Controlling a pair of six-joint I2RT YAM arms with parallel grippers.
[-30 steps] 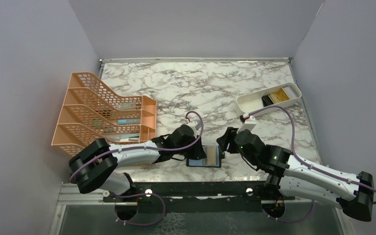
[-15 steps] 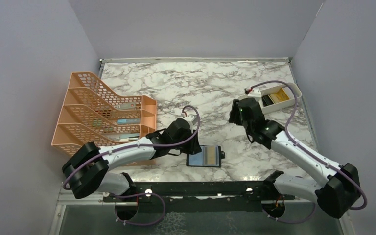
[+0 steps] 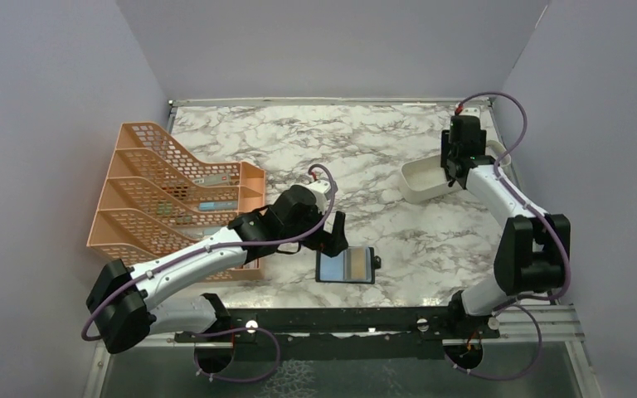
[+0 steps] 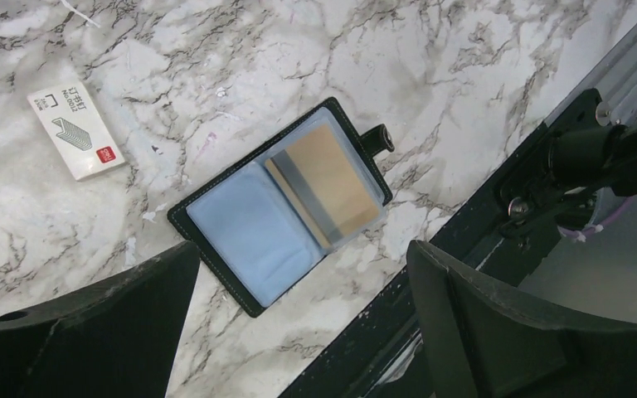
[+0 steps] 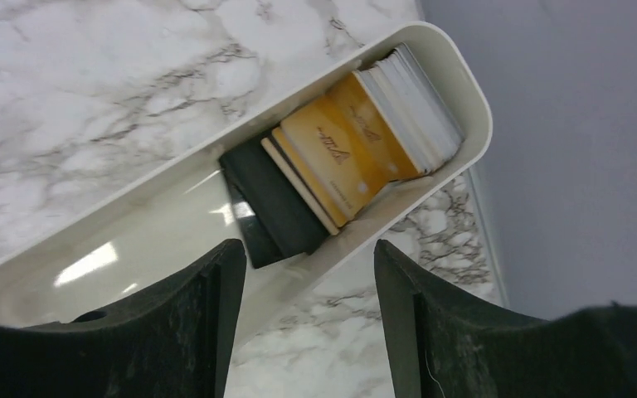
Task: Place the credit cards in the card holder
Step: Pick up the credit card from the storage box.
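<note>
The right gripper (image 5: 303, 265), part open and empty, hangs over the white tray (image 5: 340, 245). The credit cards (image 5: 332, 157) lie at its 12 o'clock, apparently leaning on edge. The card holder (image 3: 346, 266) lies open, well apart.

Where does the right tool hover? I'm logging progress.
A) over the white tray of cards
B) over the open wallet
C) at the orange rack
A: the right wrist view shows the right tool open above the white tray, credit cards stacked at one end.
</note>
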